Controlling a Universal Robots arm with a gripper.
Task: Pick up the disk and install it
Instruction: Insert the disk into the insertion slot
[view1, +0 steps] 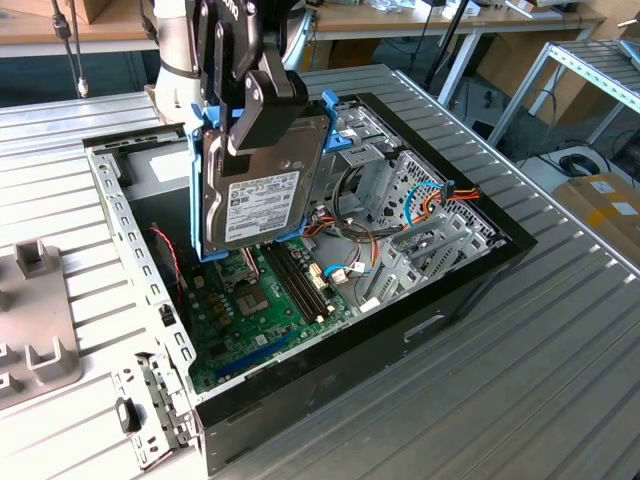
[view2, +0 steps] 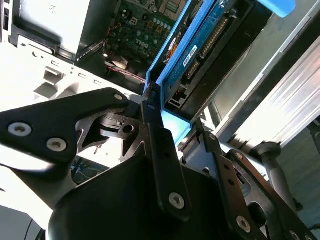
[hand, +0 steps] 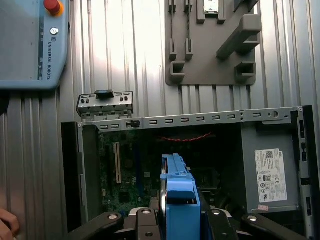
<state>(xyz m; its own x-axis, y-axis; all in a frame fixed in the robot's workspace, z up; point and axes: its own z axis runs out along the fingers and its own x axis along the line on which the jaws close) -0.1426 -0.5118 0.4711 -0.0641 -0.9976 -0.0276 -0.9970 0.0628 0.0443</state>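
Note:
The disk (view1: 262, 190) is a dark grey hard drive with a white label and a light blue bracket along its edges. It hangs upright and tilted above the open computer case (view1: 470, 275), over the green motherboard (view1: 262, 300). My gripper (view1: 255, 132) is shut on its upper part from above. In the second wrist view the black fingers (view2: 156, 131) clamp the disk (view2: 210, 45) by its blue bracket. In the first wrist view the disk's blue edge (hand: 179, 197) sits between the fingers (hand: 144, 220). The metal drive cage (view1: 390, 165) lies just beyond the disk, toward the exterior view's right.
Coloured cables (view1: 440, 200) run by the cage. A grey power supply box with a white label (hand: 270, 175) fills one corner of the case. A grey fixture plate (view1: 30, 330), a loose metal bracket (view1: 150, 410) and a teach pendant (hand: 30, 40) lie on the ribbed table.

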